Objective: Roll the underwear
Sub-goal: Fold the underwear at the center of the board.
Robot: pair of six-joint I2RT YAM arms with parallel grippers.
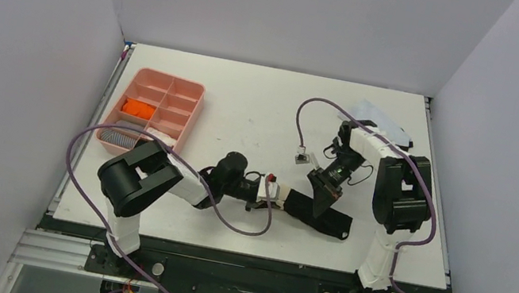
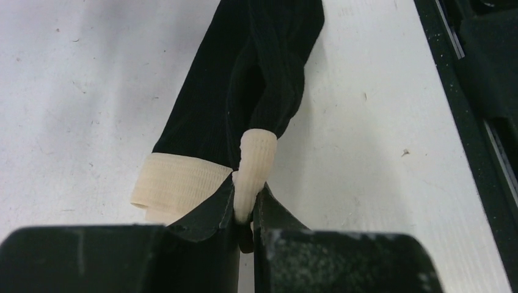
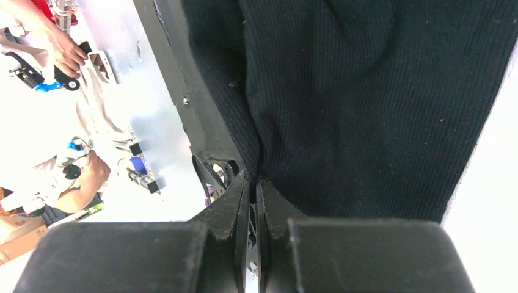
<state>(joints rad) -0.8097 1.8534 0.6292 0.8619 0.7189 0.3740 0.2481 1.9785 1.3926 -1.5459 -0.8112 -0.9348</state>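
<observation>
The black underwear (image 1: 331, 222) lies stretched near the table's front edge, and its beige waistband (image 2: 177, 183) points toward my left arm. My left gripper (image 1: 270, 190) is shut on a pinched fold of the waistband, seen close in the left wrist view (image 2: 247, 204). My right gripper (image 1: 321, 187) is shut on a fold of the black cloth (image 3: 366, 91) and holds that part slightly raised; its jaws (image 3: 253, 186) are pressed together on the fabric. The orange underwear (image 1: 138, 107) sits bunched in a compartment of the pink tray.
The pink divided tray (image 1: 193, 115) stands at the left, with a grey striped bundle (image 1: 116, 139) in its near compartment. A pale folded cloth (image 1: 382, 120) lies at the back right. My right wrist camera (image 1: 303, 155) hangs above the table's middle. The black front rail (image 2: 464, 91) runs close to the garment.
</observation>
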